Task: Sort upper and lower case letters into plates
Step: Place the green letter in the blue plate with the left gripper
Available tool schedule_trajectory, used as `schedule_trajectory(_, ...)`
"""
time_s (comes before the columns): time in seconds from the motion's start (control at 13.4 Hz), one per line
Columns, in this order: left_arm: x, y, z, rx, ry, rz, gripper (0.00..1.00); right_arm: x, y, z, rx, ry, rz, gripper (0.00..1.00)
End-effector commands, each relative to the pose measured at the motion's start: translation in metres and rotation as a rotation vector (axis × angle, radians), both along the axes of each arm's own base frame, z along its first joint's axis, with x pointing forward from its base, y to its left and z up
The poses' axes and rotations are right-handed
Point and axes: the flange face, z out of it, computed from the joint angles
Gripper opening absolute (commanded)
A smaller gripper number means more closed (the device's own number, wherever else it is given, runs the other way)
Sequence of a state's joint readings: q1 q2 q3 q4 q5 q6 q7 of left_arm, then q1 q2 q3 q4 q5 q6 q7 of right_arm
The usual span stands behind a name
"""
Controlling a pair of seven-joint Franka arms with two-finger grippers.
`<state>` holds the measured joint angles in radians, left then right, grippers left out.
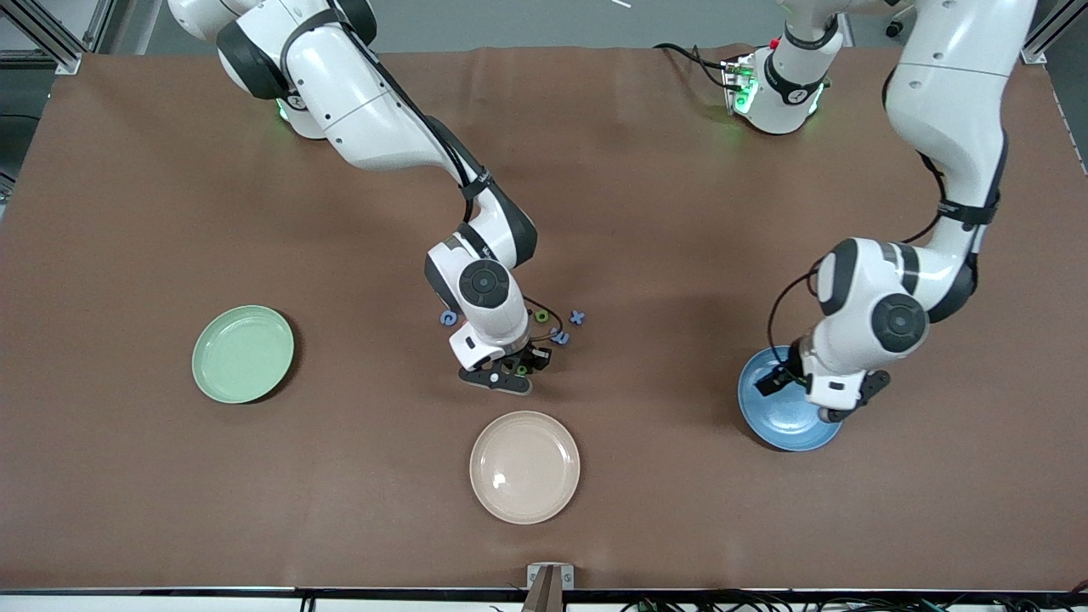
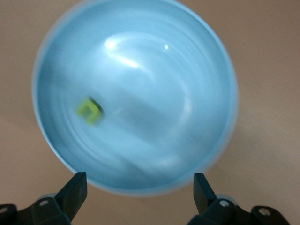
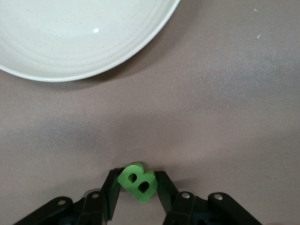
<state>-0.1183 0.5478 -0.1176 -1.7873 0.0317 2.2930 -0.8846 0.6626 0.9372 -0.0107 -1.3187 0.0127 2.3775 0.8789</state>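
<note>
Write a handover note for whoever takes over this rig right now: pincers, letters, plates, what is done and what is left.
Left pincer: open over the blue plate; a green letter lies in that plate.
Right pincer: shut on the green B at the table, between the loose letters and the cream plate.
Loose letters: a small cluster mid-table beside the right pincer.
Mint plate: nothing visible in it, toward the right arm's end.
Done: one letter plated.
Left: place the B, then sort the remaining cluster.
</note>
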Motion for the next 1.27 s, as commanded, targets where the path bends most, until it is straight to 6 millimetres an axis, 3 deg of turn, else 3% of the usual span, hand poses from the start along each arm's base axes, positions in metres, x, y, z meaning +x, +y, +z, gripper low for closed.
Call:
schedule_trajectory(0.0,-0.021,-0.071,0.012,0.012,-0.002,0.090,1.00,-0.003,0.001,-0.009,-0.007,0.005,0.001,0.21)
schedule_trajectory(0.3,-0.052,-0.170,0.004,0.006,-0.011,0.208,0.98,0.000,-0.001,-0.002,-0.005,0.000,-0.001,0.05)
schedule_trajectory(0.6,-0.091,-0.243,-0.029,-0.020,-0.025,0.371,0.93,0.005,-0.008,0.015,-0.014,0.013,-0.012,0.05)
schedule_trajectory(0.75,-0.106,-0.269,-0.050,-0.035,-0.027,0.461,0.91,0.005,-0.011,0.032,-0.033,0.031,-0.001,0.05)
schedule_trajectory(1.05,-0.124,-0.301,-0.071,-0.025,-0.008,0.546,0.89,0.007,-0.031,0.070,-0.080,0.092,0.062,0.05)
schedule_trajectory(1.2,-0.129,-0.311,-0.075,-0.025,-0.004,0.564,0.86,0.004,-0.053,0.090,-0.084,0.095,0.094,0.04)
